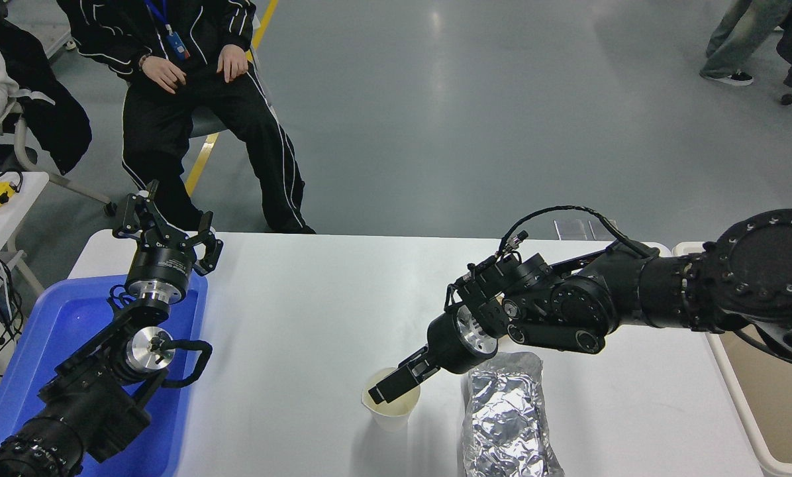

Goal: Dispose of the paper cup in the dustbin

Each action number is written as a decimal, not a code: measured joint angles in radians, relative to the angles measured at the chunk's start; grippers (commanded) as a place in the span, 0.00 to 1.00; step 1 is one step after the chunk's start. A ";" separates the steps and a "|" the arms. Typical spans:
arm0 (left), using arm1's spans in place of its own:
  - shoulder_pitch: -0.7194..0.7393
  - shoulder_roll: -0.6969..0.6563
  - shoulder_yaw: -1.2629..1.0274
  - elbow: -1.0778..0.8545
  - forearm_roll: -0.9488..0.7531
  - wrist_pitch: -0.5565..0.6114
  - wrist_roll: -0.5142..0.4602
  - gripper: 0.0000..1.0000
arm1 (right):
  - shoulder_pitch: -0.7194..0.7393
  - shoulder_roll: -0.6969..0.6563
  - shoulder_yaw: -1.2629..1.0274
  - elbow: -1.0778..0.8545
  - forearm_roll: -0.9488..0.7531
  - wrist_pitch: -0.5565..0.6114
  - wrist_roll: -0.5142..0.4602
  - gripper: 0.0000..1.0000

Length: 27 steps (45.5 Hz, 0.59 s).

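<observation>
The paper cup (391,405) stands upright on the white table (316,311) near its front edge, cream inside showing. My right gripper (388,387) reaches in from the right and sits right at the cup's mouth, its tip over the rim. The view does not show whether it grips the cup. The beige dustbin (734,387) with a cream-white rim stands off the table's right end, partly hidden behind my right arm. My left gripper (165,228) is parked open and empty at the left, above the blue bin.
A bright blue plastic bin (51,331) sits at the table's left end under my left arm. A crumpled silver foil bundle (508,417) lies just right of the cup. A person in black sits beyond the table's far left side.
</observation>
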<state>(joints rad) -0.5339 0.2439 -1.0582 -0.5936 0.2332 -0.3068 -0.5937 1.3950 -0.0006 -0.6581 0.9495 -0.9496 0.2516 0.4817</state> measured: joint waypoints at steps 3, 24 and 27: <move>0.000 0.000 0.000 0.000 0.000 0.000 0.000 1.00 | -0.018 0.000 0.001 -0.009 -0.007 -0.017 0.000 0.99; 0.000 0.000 0.000 0.000 0.000 0.000 0.000 1.00 | -0.066 0.001 -0.008 -0.052 -0.051 -0.097 0.000 0.84; 0.000 0.000 0.000 0.000 0.000 0.000 0.000 1.00 | -0.070 0.001 -0.015 -0.056 -0.069 -0.114 0.000 0.82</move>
<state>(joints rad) -0.5338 0.2439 -1.0582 -0.5937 0.2333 -0.3068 -0.5936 1.3252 0.0000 -0.6728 0.8932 -1.0184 0.1376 0.4815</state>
